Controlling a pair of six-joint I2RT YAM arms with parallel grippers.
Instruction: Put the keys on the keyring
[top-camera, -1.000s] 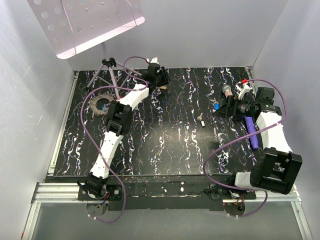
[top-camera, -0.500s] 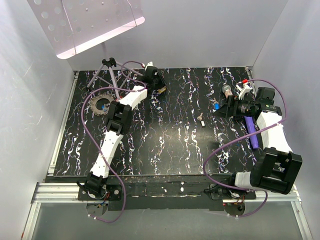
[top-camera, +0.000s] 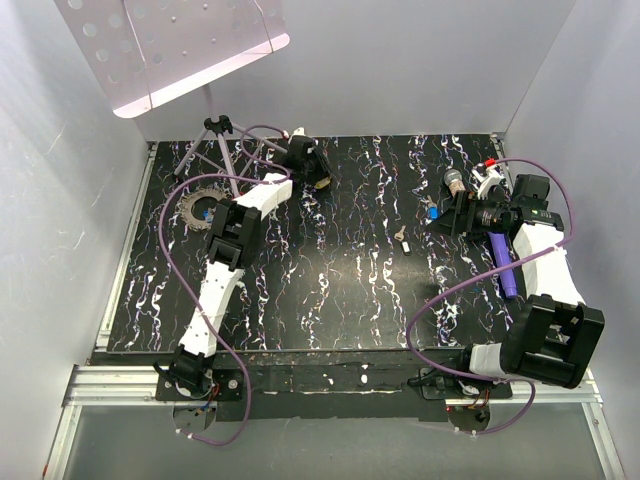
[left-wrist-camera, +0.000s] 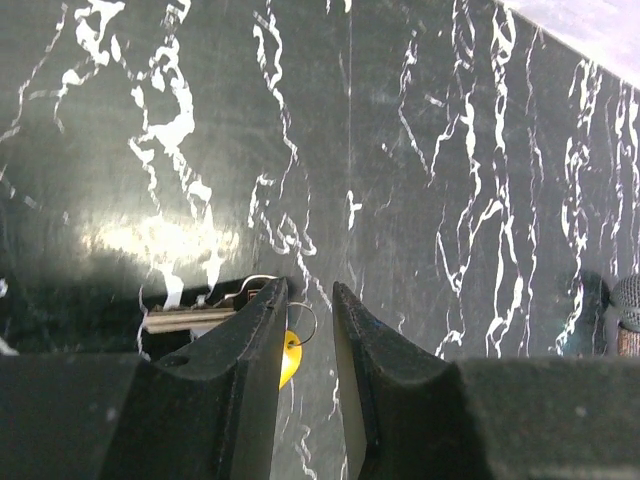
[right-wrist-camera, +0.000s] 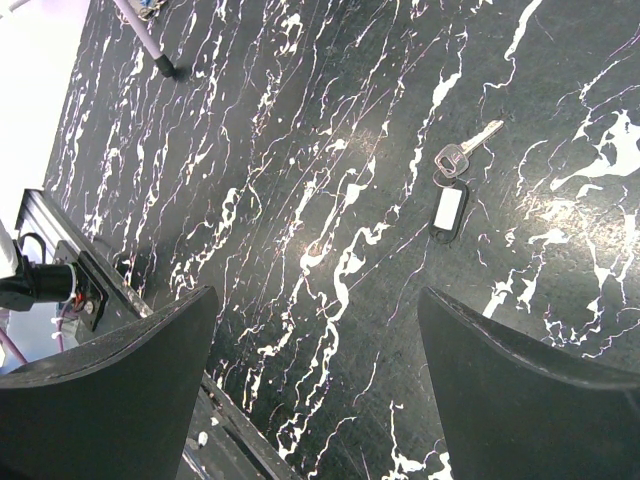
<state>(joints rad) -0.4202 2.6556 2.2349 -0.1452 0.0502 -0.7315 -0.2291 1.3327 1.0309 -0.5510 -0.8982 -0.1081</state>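
Far across the table, the outstretched left gripper is narrowed over a keyring with a yellow-headed key; a grip cannot be confirmed. The right gripper is held wide open at the right, near a silver key.

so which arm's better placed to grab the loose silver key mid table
Right. The right gripper hangs near the silver key with jaws wide open; the left gripper is at the far edge, jaws nearly together over the yellow key.
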